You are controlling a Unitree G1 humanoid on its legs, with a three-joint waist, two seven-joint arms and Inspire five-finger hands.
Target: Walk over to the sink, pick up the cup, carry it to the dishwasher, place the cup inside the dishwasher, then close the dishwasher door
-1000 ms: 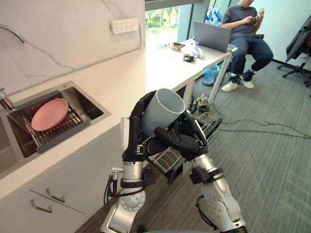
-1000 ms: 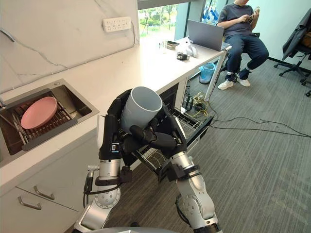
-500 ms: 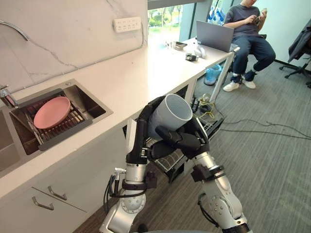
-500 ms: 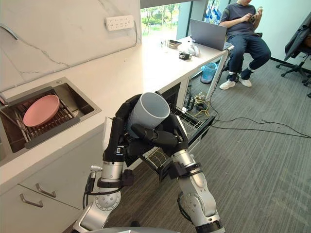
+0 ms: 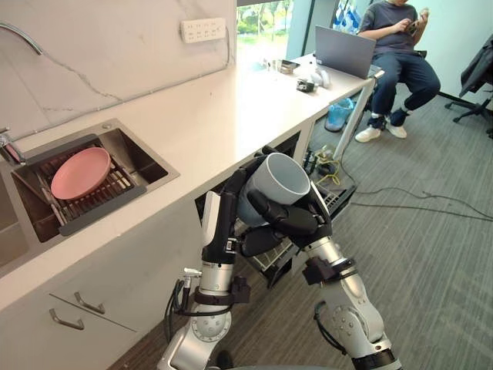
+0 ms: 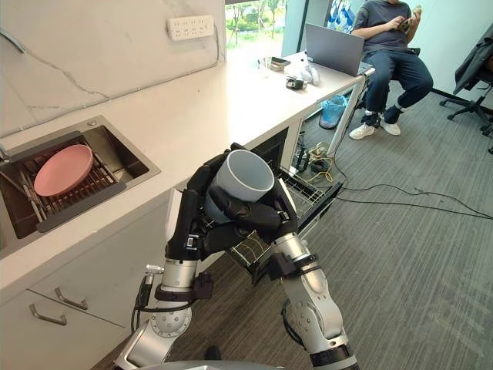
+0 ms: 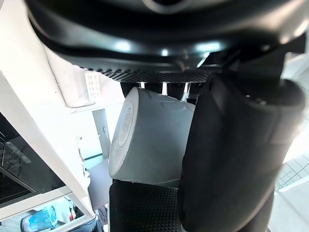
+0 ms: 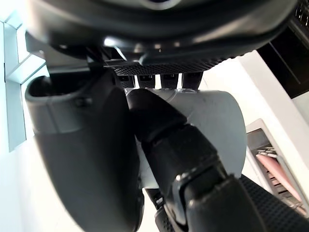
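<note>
The cup [image 5: 277, 179] sits between both hands, tilted with its mouth up. The left hand [image 5: 228, 202] curls round one wall and the right hand [image 5: 286, 219] wraps the other. I judge it rigid, light, smooth and breakable. No handle is visible, so a wall grip suits. The dishwasher rack [image 5: 337, 202] lies below and beyond the hands.

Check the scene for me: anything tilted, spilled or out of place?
Nothing spilled or damaged. The cup is tilted, its mouth angled up and away, clasped between the left hand and the right hand. The dishwasher rack is pulled out, and loose cables lie on the floor just past it.
</note>
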